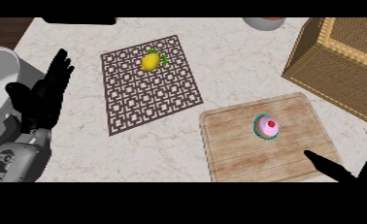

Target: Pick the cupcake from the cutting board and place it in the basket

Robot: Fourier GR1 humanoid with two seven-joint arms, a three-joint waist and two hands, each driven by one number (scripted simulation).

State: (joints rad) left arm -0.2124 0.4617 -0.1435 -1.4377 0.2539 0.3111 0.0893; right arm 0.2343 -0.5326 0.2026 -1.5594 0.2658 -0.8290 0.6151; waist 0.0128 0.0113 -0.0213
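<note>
Pink cupcake (pixel 267 127) upright on wooden cutting board (pixel 237 150), near its centre. Wicker basket (pixel 323 68) beyond board's far right corner. Right hand (pixel 329 168) at near right corner, fingers straight, empty. Left hand (pixel 46 92) resting open, well left.

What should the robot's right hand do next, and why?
Probably move the black right hand forward and left toward the pink-frosted cupcake. The cupcake sits untouched on the wooden cutting board, and the open hand is apart from it, near the board's lower right corner.

L hand (pixel 39 99) flat, fingers up (resting); R hand (pixel 331 168) fingers straight, lower-right edge.
</note>
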